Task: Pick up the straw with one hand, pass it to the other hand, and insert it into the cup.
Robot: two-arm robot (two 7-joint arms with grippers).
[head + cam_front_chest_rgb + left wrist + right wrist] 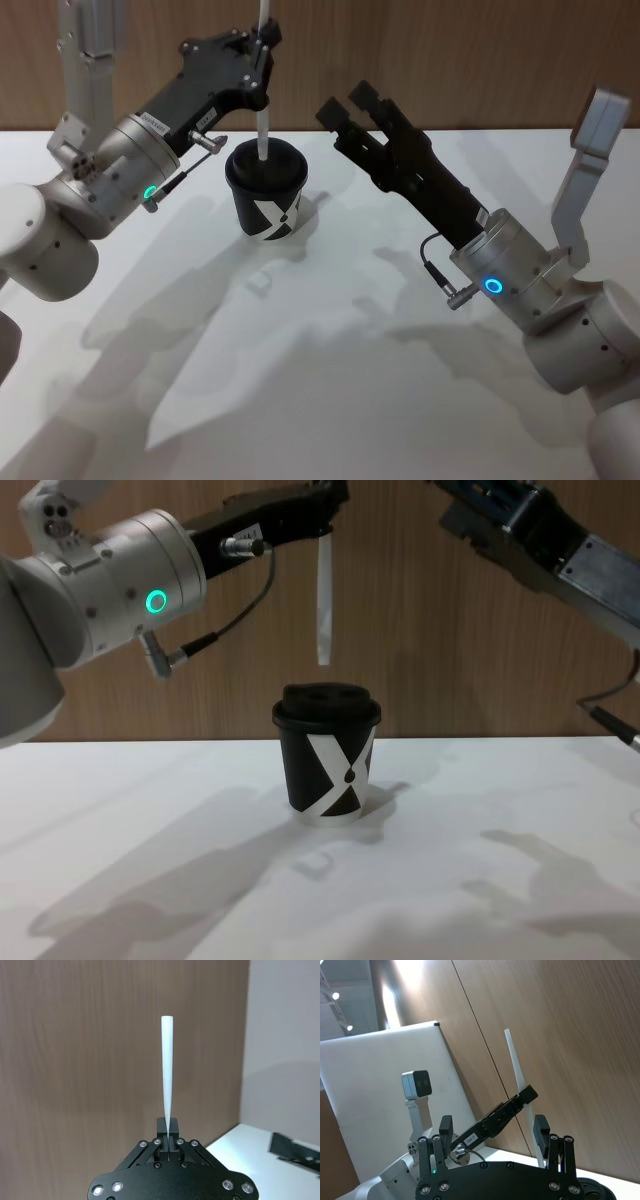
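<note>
Judging by who holds what, the pick-up and the hand-over look done; only the insertion is left.

The left claw (265, 40), the one on the round silver wrist with the green ring, is above the cup and slightly to its left. It is pressed together on the straw (262, 125), pinching it partway along its length, so that some straw stands above the fingers and the rest hangs down toward the cup.

The straw is upright or very nearly so. From the chest view its lower end hangs in the air over the lid, clearly apart from it, so it is not yet in.

The cup (265, 200) stands upright on the bench (350, 400) with its black lid on. Whether the straw's tip is lined up with the lid's opening I cannot tell; the head view puts the tip over the lid, probably near its middle.

The right claw (348, 105) is up and to the right of the cup, near it but touching nothing. Its fingers are spread and empty.

What remains is lowering the straw through the lid and letting go.
</note>
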